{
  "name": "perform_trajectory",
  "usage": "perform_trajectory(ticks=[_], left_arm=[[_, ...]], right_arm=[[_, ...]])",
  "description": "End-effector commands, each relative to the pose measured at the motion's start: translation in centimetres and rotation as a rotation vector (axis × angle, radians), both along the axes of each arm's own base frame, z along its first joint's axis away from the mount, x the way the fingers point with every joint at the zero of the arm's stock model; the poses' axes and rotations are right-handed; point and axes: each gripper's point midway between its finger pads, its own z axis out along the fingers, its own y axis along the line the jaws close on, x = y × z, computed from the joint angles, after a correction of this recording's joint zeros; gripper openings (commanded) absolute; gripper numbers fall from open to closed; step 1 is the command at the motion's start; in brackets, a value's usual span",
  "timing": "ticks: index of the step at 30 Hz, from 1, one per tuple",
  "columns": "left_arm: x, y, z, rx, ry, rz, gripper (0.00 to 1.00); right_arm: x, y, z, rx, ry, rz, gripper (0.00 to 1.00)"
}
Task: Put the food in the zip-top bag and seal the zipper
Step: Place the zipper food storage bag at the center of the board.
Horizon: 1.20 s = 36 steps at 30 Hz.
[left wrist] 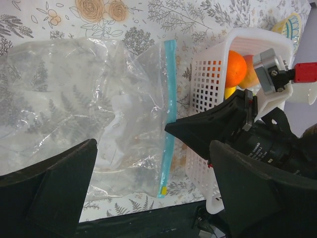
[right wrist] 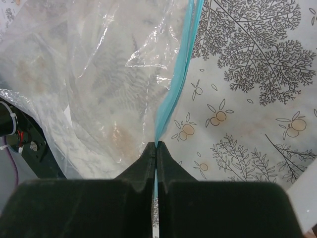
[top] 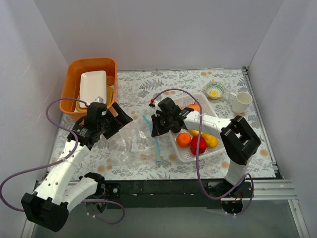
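Pinching the zipper with my right gripper, clamped on it; left gripper spread wide. Clear zip-top bag looks limp, slippery; I'd hold the stiffer zipper.

Plain white walls surround a table under a leaf-print tablecloth

floral-print cloth covers the table. back left there's an orange bin with a white tray sitting in it, something yellow peeking out beside that. back right, a small patterned bowl and a white mug near each other. white perforated basket sits in front of those.
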Motion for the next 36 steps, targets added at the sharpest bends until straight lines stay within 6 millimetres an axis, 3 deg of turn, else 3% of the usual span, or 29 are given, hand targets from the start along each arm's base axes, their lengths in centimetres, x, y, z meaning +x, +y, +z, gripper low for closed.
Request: perform_trajectory(ticks=[1,7,10,13,21,28,31,36], left_arm=[[-0.6,-0.5,0.9,-0.031,-0.037,-0.046,0.98],[0.8,-3.9,-0.3,-0.183,-0.032,-0.128,0.98],[1.8,-4.2,-2.7,-0.161,0.021,-0.12,0.98],[1.9,-2.7,-6.7,-0.107,0.101,-0.018,0.98],[0.9,2.0,-12.1,0.088,0.21,0.184,0.98],[0.2,5.6,-15.0,0.258,0.28,0.254,0.98],[-0.6,6.2,-16.3,0.285,0.321,0.257,0.98],[0.2,5.5,-15.2,0.26,0.267,0.214,0.98]], right_arm=[[0.5,1.6,3.2,0.083,-0.057,0.061,0.01],[0.0,2.8,3.2,0.105,-0.036,0.077,0.01],[-0.3,2.6,2.9,0.114,-0.027,0.061,0.01],[-0.3,2.4,2.6,0.109,-0.026,0.039,0.01],[-0.4,1.5,2.2,0.092,-0.034,0.001,0.01],[-0.6,1.0,2.7,0.092,-0.041,-0.004,0.01],[-0.8,1.1,3.4,0.116,-0.049,0.002,0.01],[-1.1,1.6,5.3,0.182,-0.071,0.015,0.01]])
